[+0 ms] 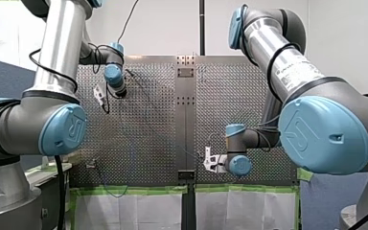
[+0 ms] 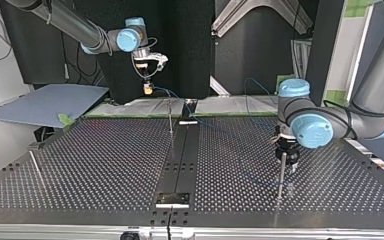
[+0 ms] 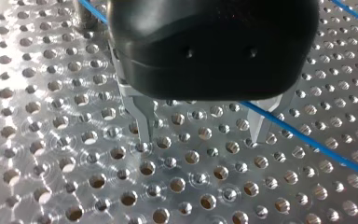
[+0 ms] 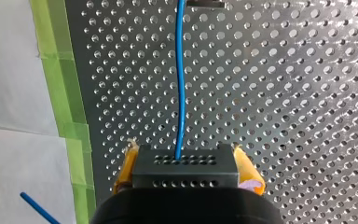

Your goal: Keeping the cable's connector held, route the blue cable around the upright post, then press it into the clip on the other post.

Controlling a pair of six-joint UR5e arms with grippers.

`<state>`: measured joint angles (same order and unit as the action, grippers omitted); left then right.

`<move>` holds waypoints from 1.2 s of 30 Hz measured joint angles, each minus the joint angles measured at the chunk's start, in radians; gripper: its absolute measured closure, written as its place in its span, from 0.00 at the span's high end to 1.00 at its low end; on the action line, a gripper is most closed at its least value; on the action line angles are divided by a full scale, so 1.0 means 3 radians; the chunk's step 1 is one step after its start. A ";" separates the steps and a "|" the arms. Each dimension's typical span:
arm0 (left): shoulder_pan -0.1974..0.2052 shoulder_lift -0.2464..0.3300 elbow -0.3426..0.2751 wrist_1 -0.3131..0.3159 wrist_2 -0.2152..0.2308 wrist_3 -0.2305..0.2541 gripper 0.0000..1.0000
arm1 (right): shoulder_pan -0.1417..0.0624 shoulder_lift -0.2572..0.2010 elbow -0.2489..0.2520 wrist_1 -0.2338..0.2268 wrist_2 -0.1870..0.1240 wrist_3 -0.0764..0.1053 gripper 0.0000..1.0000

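My right gripper (image 4: 184, 173) is shut on the black connector (image 4: 184, 165), which sits between its yellow pads. The blue cable (image 4: 181, 84) leaves the connector and runs straight ahead over the perforated plate. In the top view this gripper (image 2: 148, 86) hangs high at the far left with the connector (image 2: 148, 90), and the cable (image 2: 172, 95) trails down from it. My left gripper (image 3: 200, 137) stands open just above the plate, metal fingers (image 3: 144, 123) apart. The cable (image 3: 317, 144) crosses under it past one finger. It hovers (image 2: 285, 159) beside an upright post (image 2: 280, 177).
A second thin post (image 2: 170, 117) stands near the table's (image 2: 105, 165) middle strip, and a slanted rod (image 2: 35, 167) stands at the top view's left. Green tape (image 4: 60, 70) edges the plate beside white sheeting. A small fitting (image 1: 91, 164) sits at the front view's lower left.
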<state>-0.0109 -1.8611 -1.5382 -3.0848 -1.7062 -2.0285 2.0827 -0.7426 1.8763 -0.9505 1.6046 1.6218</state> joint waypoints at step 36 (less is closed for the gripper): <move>0.0226 0.0201 -0.0283 0.0247 0.0242 -0.1101 0.99 | 0.0003 0.0007 -0.0001 -0.0013 -0.0020 -0.0001 0.00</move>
<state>0.0567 -1.8007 -1.6230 -3.0106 -1.6336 -2.3588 2.0836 -0.7404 1.8761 -0.9543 1.5985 1.6215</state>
